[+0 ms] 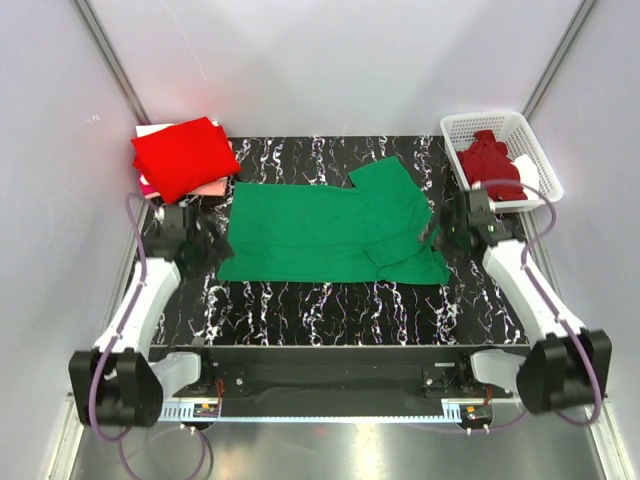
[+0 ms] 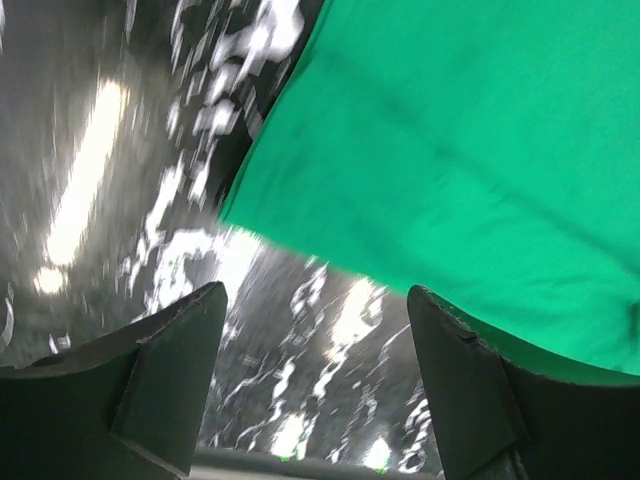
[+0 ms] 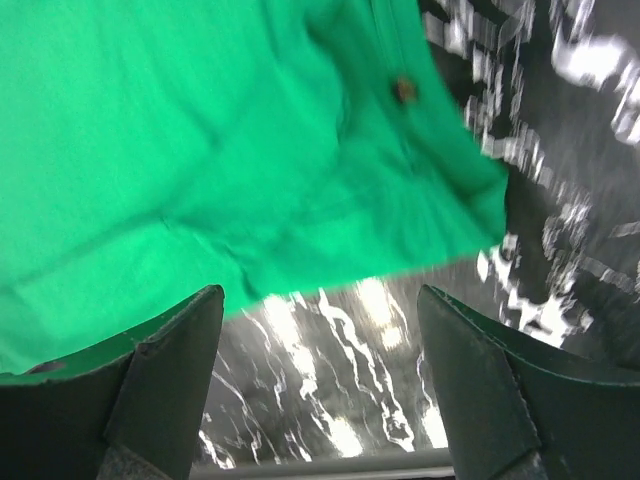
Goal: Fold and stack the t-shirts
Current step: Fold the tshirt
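Note:
An emerald green t-shirt (image 1: 330, 225) lies spread out, partly folded, in the middle of the black marbled table (image 1: 330, 305). My left gripper (image 1: 203, 242) hovers at its left edge, open and empty; in the left wrist view the green cloth (image 2: 450, 150) lies just beyond the open gripper (image 2: 315, 300). At the shirt's right edge my right gripper (image 1: 441, 236) stands open too, with the green hem (image 3: 200, 150) just ahead of the gripper (image 3: 320, 300). A folded red t-shirt (image 1: 185, 157) rests on pale pink cloth (image 1: 213, 187) at the back left.
A white lattice basket (image 1: 480, 118) at the back right holds a crumpled dark maroon t-shirt (image 1: 490, 165) and some white cloth (image 1: 527, 170). White walls close in on both sides and behind.

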Robot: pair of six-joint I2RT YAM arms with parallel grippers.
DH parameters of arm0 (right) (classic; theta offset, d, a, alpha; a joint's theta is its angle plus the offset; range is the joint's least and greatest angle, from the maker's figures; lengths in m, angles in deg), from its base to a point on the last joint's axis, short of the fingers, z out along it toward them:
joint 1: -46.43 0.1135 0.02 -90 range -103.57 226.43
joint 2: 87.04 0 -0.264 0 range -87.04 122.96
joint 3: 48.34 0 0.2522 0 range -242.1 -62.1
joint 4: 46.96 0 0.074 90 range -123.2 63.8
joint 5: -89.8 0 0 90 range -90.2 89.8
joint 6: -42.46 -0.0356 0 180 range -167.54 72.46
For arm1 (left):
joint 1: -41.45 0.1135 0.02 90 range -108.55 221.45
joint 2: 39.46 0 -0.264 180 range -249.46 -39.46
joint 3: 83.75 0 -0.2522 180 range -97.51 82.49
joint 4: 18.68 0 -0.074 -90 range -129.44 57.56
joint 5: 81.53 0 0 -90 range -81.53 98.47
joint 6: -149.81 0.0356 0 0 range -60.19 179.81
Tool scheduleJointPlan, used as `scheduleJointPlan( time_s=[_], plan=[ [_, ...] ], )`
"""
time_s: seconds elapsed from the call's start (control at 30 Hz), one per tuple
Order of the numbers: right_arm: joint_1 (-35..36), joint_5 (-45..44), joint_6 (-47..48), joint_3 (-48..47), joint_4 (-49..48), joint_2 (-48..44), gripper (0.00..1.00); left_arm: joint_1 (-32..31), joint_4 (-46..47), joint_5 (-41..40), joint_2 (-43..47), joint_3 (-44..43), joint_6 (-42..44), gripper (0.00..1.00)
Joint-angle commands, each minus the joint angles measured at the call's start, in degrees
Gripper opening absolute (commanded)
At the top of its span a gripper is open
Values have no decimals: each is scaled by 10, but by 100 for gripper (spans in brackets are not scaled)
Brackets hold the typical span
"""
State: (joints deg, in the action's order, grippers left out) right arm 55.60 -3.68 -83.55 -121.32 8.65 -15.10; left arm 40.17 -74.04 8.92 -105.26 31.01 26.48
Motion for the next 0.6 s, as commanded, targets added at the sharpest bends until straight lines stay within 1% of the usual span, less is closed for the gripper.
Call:
scheduleJointPlan(
  time_s=[0.0,0.03,0.07,0.13,0.2,0.37,0.47,0.5,0.57],
  plan=[
    [-10,68,-40,120,-87,-42,84,3,49,11,45,86,-50,80],
    [-18,73,-45,136,-102,-64,84,3,63,17,58,126,-54,81],
    [-20,73,-46,155,-105,-70,83,3,85,18,78,141,-60,82],
    [-23,59,-49,165,-93,-78,82,3,105,20,93,179,-73,83],
    [-34,48,-50,183,-91,-74,81,3,122,18,103,197,-88,83],
    [-78,79,-54,220,-138,-33,78,3,164,12,103,232,-105,83],
    [-95,76,-40,214,-156,6,75,3,187,3,102,249,-111,83],
    [-112,78,-37,213,-161,15,74,3,195,0,102,254,-112,83],
    [-117,82,-34,213,-171,39,72,3,213,-3,96,261,-118,84]
  ],
)
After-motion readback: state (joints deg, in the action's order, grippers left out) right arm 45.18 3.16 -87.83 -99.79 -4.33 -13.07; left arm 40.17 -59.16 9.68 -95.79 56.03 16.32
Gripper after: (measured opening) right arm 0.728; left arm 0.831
